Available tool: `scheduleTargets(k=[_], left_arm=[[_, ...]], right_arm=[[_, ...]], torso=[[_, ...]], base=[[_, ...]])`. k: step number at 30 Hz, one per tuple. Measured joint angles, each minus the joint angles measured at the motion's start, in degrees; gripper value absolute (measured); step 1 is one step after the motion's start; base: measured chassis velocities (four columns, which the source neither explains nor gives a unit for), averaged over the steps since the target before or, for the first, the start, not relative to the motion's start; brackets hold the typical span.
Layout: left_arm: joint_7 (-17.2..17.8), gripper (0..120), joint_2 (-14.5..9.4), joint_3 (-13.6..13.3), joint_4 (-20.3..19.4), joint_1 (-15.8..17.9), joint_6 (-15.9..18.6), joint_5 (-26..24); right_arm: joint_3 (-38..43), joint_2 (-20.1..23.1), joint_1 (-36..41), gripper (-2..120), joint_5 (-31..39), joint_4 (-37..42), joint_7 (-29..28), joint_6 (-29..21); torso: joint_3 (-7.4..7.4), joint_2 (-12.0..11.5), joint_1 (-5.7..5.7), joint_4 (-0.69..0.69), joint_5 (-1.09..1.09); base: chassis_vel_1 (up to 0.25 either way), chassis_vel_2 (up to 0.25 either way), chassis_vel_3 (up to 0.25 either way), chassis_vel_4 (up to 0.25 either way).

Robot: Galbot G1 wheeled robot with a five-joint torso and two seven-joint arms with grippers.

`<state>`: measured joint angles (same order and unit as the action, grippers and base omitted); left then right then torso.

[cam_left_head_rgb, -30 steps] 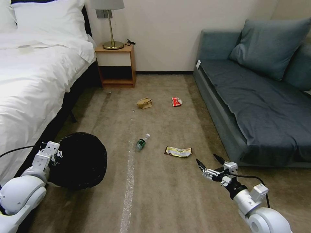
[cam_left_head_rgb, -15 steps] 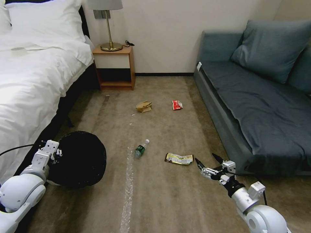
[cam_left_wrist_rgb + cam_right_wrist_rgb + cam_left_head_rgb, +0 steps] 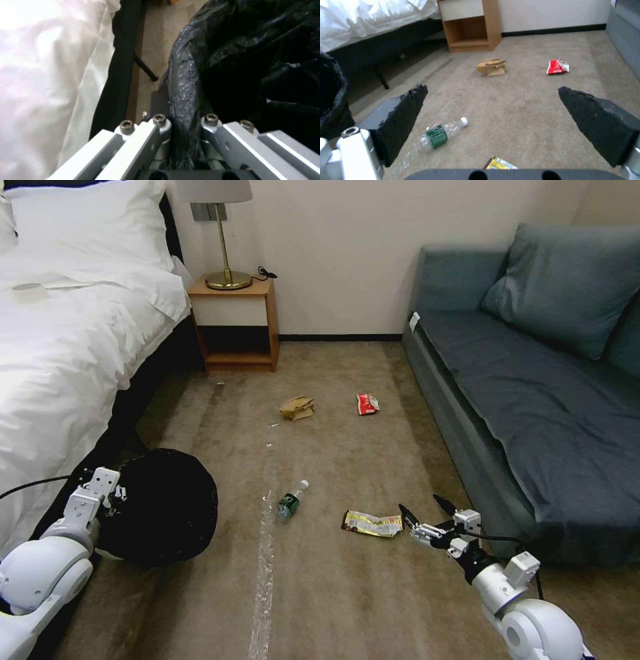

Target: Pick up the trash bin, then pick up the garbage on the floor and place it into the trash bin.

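Observation:
The trash bin (image 3: 160, 507), its black bag folded over the rim, hangs tilted at the lower left beside the bed. My left gripper (image 3: 100, 493) is shut on its rim; the left wrist view shows the fingers (image 3: 160, 122) clamping the crinkly bag (image 3: 250, 62). My right gripper (image 3: 420, 505) is open well above the floor, in the head view right beside the brown-yellow wrapper (image 3: 372, 523). The clear bottle (image 3: 291, 499) lies left of the wrapper. Farther off lie the crumpled paper bag (image 3: 297, 407) and the red-white packet (image 3: 367, 403). In the right wrist view, the bottle (image 3: 438, 135), paper bag (image 3: 491, 67), packet (image 3: 557, 66) and wrapper corner (image 3: 500, 163) show between the spread fingers (image 3: 403, 112).
A white bed (image 3: 60, 347) runs along the left, with its dark frame close to the bin. A grey-blue sofa (image 3: 533, 400) borders the right. A wooden nightstand (image 3: 237, 323) with a lamp stands at the far wall. A pale streak (image 3: 263, 580) crosses the tan carpet.
The whole view has shifted forward and down, so the camera moved. My open right gripper now sits closer to the wrapper's right end. The left gripper keeps hold of the bin.

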<state>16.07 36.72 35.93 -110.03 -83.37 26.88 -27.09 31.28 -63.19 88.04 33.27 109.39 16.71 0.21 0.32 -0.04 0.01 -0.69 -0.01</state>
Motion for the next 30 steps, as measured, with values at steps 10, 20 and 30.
scheduleTargets(k=[10,20,30], left_arm=[[-0.4,4,-0.1,-0.5,0.7,0.6,-0.7,0.1],[-0.7,4,-0.1,0.0,1.2,0.3,-1.5,0.6],[-1.5,4,-0.7,2.2,0.4,-0.4,-1.7,0.2]], right_arm=[[-0.7,-1.1,-0.6,100,-0.3,-0.6,0.0,-0.1],[-1.6,-2.0,-1.3,100,-0.9,-1.3,0.2,-0.1],[-3.1,-3.5,-2.0,100,-1.3,-1.8,-0.1,-1.2]], torso=[[0.0,0.0,0.0,0.0,0.01],[0.0,0.0,0.0,-0.01,0.01],[0.0,0.0,0.0,-0.01,0.01]], base=[[-0.106,0.103,0.107,-0.096],[-0.105,0.104,0.108,-0.117],[-0.091,0.098,0.097,-0.092]])
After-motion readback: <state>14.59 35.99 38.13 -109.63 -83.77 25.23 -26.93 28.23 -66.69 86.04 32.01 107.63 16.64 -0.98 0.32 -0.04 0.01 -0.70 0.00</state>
